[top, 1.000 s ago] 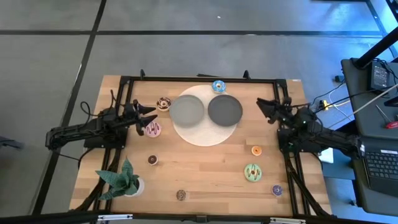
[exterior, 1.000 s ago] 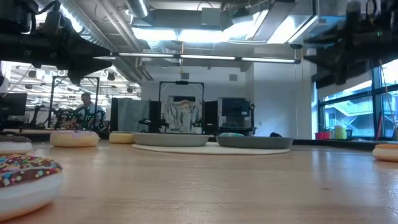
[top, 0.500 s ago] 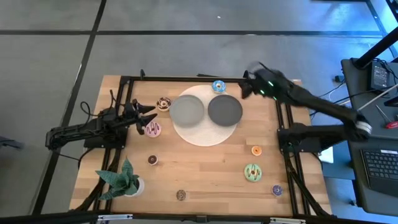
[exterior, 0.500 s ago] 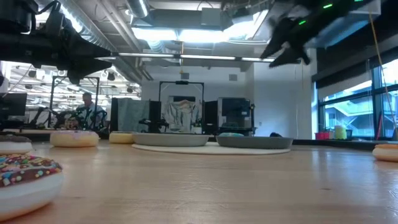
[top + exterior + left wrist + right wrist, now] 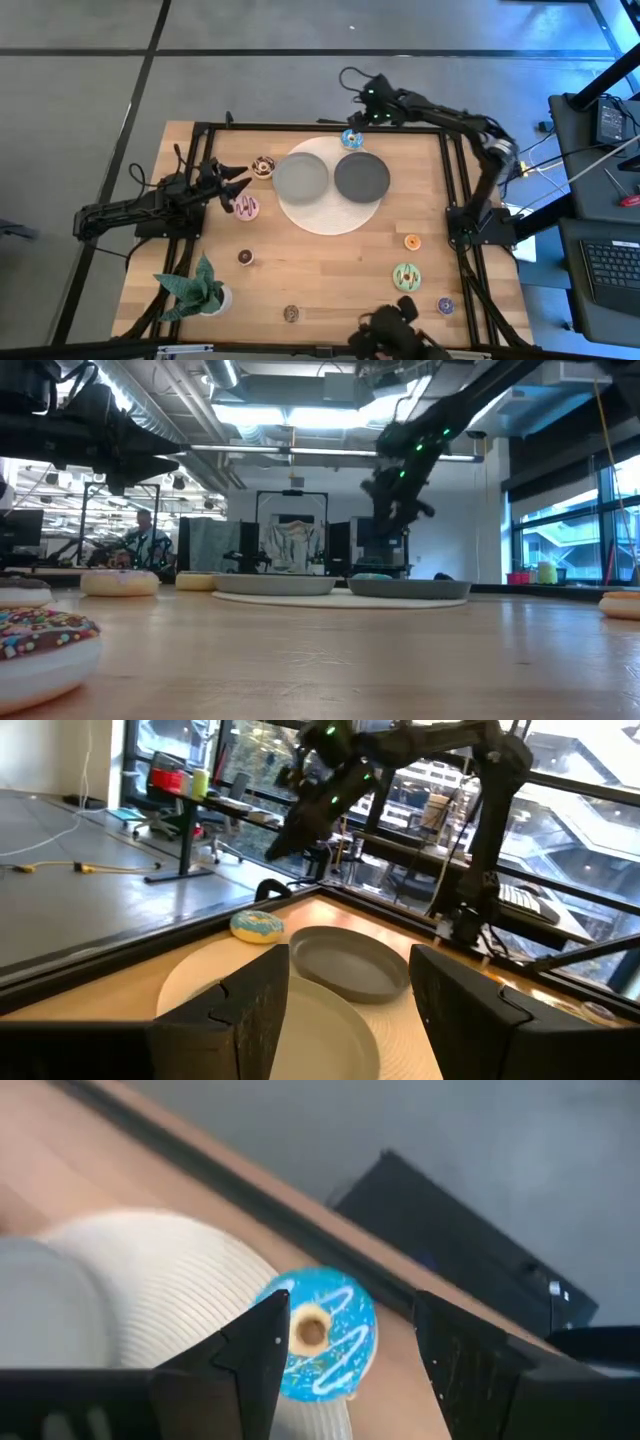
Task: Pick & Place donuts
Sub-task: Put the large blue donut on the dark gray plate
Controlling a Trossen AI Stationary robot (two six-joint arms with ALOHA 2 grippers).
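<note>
Several small toy donuts lie flat on the wooden table. The blue one [image 5: 351, 139] lies at the far edge, partly on the white mat [image 5: 325, 215]. A brown sprinkled one [image 5: 263, 167] and a pink one [image 5: 245, 207] lie near my left gripper [image 5: 242, 186]. That gripper is open, hovering by the table's left side. My right gripper [image 5: 362, 115] is open and hangs above the blue donut [image 5: 315, 1333], with its fingers [image 5: 225, 1370] on either side of it in the wrist view, well clear. Orange [image 5: 412, 242], green [image 5: 406, 277] and purple [image 5: 445, 306] donuts lie on the right.
A light grey plate and a dark grey plate [image 5: 301, 177] [image 5: 361, 176] sit side by side on the white mat. A potted plant [image 5: 195, 290] stands at the near left corner. Small brown donuts [image 5: 246, 257] [image 5: 291, 314] lie near it. A black frame [image 5: 320, 127] borders the table. A dark shape [image 5: 395, 328] shows at the near edge.
My right arm has swung from the table's right side up and across toward the far edge. It now reaches out over the blue donut, pointing down at it. No donut has moved.
</note>
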